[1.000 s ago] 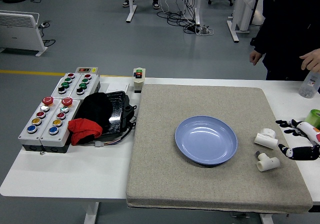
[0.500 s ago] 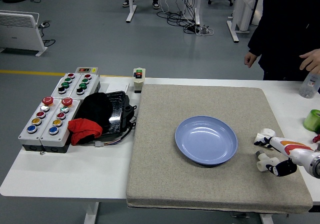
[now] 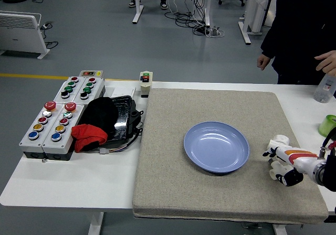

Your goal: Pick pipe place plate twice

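Observation:
A blue plate point(image 3: 216, 146) lies in the middle of the grey mat point(image 3: 168, 182). Two white pipe fittings lie to its right. The upper pipe fitting point(image 3: 279, 139) shows just above my right hand. The lower pipe fitting point(image 3: 275, 170) is partly hidden under the hand. My right hand point(image 3: 283, 164) comes in from the right edge and lies over both fittings, right of the plate's rim. Its grip on either fitting does not show. The left arm is out of view.
Button boxes point(image 3: 60, 114) and a black tray with black and red cloth point(image 3: 102, 122) stand at the left. A small switch box point(image 3: 145, 83) sits at the mat's far edge. A green roll point(image 3: 328, 125) and a clear bottle point(image 3: 324, 88) are at the right. A person point(image 3: 304, 30) stands at the far right.
My right hand moved left from the table's right edge onto the two pipe fittings and now covers part of them. The person's hand shifted slightly.

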You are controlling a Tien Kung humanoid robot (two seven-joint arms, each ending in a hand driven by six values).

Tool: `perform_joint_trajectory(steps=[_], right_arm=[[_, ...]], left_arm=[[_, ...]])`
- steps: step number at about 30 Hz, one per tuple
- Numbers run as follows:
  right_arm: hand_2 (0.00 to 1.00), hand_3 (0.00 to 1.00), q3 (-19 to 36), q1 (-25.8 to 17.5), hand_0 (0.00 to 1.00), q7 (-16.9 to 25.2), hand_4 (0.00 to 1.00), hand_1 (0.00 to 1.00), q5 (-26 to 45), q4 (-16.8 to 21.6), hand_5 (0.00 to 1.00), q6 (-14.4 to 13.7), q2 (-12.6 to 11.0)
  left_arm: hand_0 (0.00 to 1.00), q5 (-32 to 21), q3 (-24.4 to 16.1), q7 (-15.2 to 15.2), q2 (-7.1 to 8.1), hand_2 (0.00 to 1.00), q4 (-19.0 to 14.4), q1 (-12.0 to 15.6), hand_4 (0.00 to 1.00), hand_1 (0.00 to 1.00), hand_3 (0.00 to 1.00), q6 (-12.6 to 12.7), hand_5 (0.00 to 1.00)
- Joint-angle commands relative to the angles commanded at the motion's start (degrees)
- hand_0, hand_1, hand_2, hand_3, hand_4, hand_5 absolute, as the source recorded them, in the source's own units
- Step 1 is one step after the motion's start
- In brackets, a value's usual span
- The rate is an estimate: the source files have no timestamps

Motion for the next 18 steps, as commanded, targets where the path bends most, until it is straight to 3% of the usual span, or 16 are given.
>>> perform_joint_trajectory(steps=[18], right_arm=[[0.902,0.889,-3.4,3.4,0.880,-0.4,0.635,0.811,-3.6,-6.8,0.105,2.1,2.0]], left_arm=[[0.706,-0.1,0.0,-0.1,-0.07,0.729,0.0,0.0,0.393,0.694,0.692,0.0,0.998]])
